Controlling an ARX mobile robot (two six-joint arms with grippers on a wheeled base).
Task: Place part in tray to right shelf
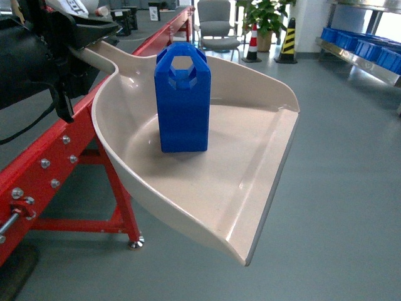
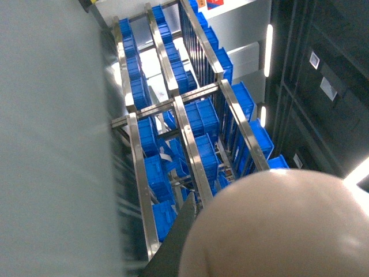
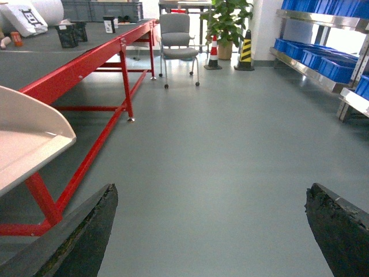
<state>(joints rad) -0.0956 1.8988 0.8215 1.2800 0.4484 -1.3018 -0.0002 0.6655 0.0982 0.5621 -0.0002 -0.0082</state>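
Tray: aloft, part upright inside
Left pincer: gripping tray
Right pincer: spread, empty
Left: reach shelf, far right

A long red-framed table is seen along the left, its grey top carrying black containers and a white bag at the far end. A grey office chair is placed beyond the table's end, with a potted plant just beside it. A red-and-white cone and a black-and-yellow striped cone are stood near the plant. The grey floor is spread across the room. Big blue crates are stacked in rows between steel rails.
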